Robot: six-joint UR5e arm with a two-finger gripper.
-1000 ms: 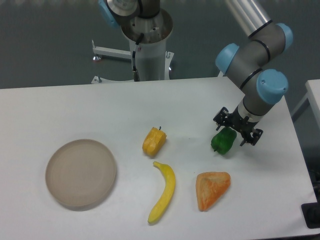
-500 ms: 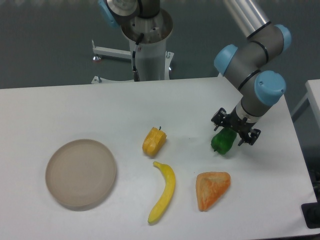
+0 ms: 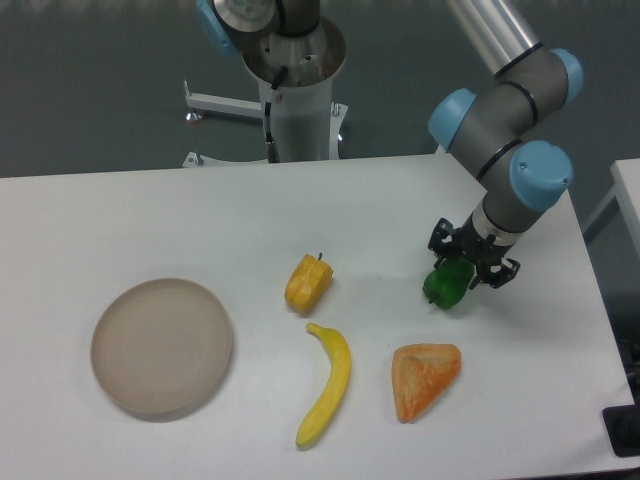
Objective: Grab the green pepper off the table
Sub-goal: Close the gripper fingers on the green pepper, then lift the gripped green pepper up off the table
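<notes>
Green pepper [image 3: 446,286] sits at the right of the frame on the white surface [image 3: 150,220], and we see our gripper [image 3: 468,262] down over its top, fingers closed against its sides. Left of it lie a yellow-orange pepper [image 3: 308,284], a banana [image 3: 328,383], an orange wedge [image 3: 424,379] and a beige plate [image 3: 162,347].

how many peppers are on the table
2: the green pepper right of centre, under the gripper, and the yellow-orange pepper mid-table above the banana. None seem hidden.
</notes>
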